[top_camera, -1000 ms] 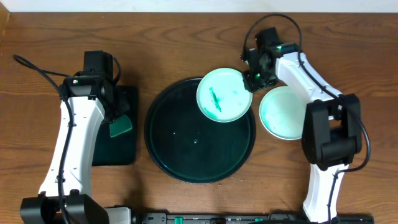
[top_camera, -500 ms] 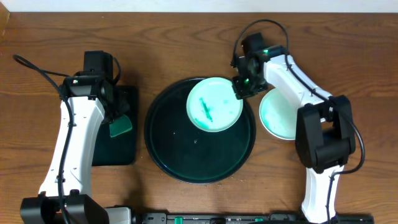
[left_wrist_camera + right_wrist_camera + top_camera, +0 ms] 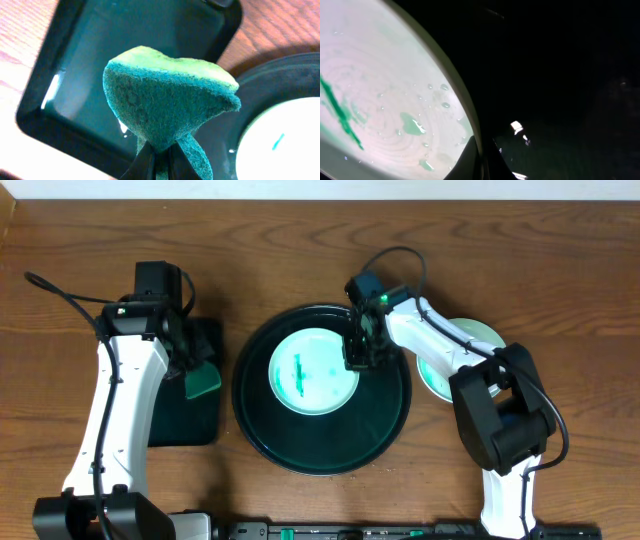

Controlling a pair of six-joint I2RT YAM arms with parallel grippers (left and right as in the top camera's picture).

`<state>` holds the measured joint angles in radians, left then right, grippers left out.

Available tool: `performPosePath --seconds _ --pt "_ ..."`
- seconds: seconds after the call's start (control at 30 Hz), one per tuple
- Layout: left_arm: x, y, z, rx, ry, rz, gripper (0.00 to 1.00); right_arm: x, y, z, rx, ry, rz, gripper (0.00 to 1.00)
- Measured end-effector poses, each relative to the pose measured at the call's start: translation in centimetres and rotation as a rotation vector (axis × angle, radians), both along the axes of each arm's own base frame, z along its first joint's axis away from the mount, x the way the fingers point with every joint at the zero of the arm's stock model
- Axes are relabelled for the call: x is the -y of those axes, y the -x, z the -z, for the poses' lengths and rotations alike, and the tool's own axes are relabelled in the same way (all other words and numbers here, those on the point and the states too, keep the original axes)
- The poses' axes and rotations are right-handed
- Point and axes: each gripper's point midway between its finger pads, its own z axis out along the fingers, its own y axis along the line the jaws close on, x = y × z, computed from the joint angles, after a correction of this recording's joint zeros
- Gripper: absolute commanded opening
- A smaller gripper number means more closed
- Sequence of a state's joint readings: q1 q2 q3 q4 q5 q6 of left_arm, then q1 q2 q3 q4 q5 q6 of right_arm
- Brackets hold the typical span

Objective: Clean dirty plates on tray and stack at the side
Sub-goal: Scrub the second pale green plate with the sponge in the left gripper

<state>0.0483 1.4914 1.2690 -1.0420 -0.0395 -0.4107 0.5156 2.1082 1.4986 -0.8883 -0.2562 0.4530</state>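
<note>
A pale turquoise plate point(image 3: 312, 370) with a dark green smear lies inside the large round black tray point(image 3: 385, 420). My right gripper point(image 3: 357, 356) is shut on the plate's right rim; in the right wrist view the rim point(image 3: 465, 110) runs between my fingers point(image 3: 481, 162). Another pale turquoise plate point(image 3: 470, 340) lies on the table right of the tray, partly hidden by my right arm. My left gripper point(image 3: 197, 372) is shut on a green sponge point(image 3: 170, 97) above the rectangular tray's right edge.
A smaller rectangular black tray point(image 3: 185, 420) lies left of the round tray; it also shows in the left wrist view point(image 3: 75, 75), wet inside. The wooden table point(image 3: 560, 260) surrounds everything.
My right gripper carried the smeared plate from the round tray's upper right rim leftward and down into the tray's middle. The left arm with the sponge barely moved.
</note>
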Motion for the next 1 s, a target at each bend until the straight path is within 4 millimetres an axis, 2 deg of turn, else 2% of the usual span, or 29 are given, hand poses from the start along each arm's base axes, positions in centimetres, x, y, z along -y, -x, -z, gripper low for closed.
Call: performPosePath --seconds 0.13,0.27,0.3,0.4,0.57,0.7,0.8,1.0 --pt "1.7 -1.0 -0.2 0.04 0.035 0.044 0.07 -0.1 0.2 0.5 -0.007 -0.02 0.028 0.01" --pt "5.3 -2.6 -0.4 0.097 0.066 0.148 0.07 -0.2 0.2 0.4 -0.006 -0.022 0.036 0.01" --pt "7.0 -3.1 0.0 0.104 0.073 0.194 0.07 -0.2 0.3 0.5 -0.007 -0.022 0.036 0.01" --pt "9.7 -3.9 1.7 0.086 0.088 0.266 0.07 -0.2 0.2 0.5 -0.006 -0.023 0.036 0.01" --pt "13.8 -4.3 6.6 -0.018 0.11 0.361 0.07 -0.2 0.2 0.5 -0.005 -0.023 0.036 0.01" --pt "16.2 -3.9 9.9 -0.085 0.13 0.414 0.07 -0.2 0.2 0.5 -0.005 -0.024 0.036 0.01" --pt "17.1 -3.5 11.3 -0.113 0.124 0.435 0.07 -0.2 0.2 0.5 -0.005 -0.024 0.036 0.01" --pt "18.4 -3.3 11.9 -0.126 0.184 0.472 0.07 -0.2 0.2 0.5 -0.005 -0.024 0.036 0.01"
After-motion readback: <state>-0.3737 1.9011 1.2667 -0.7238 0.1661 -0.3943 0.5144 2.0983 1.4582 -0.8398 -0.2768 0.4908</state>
